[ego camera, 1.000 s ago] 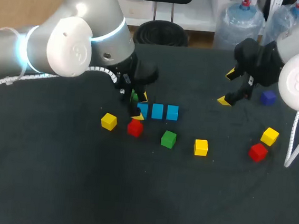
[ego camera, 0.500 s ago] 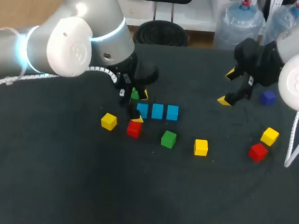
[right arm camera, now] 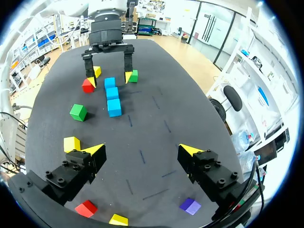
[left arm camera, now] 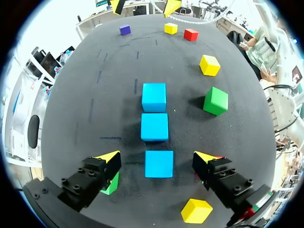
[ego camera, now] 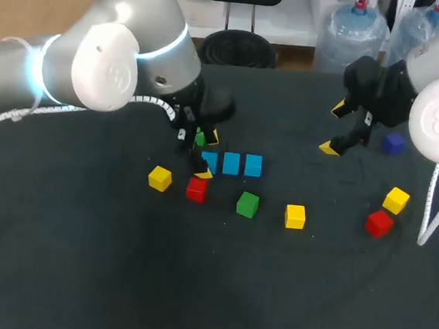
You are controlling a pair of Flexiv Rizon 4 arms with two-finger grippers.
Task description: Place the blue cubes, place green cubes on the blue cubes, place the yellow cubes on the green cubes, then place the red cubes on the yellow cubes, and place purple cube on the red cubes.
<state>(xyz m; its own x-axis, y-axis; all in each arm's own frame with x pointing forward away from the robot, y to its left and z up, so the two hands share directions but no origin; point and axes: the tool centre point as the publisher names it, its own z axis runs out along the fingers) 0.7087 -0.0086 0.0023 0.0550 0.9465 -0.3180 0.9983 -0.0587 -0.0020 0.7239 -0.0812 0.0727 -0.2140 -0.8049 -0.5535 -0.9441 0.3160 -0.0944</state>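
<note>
Left hand [left arm camera: 156,156] open astride end blue cube [left arm camera: 158,164]; red cube [ego camera: 196,188], finger-hidden at wrist, plain overhead.

Bright, even overhead light casts soft short shadows beside the cubes [left arm camera: 216,100] on the dark table [ego camera: 115,279].
</note>
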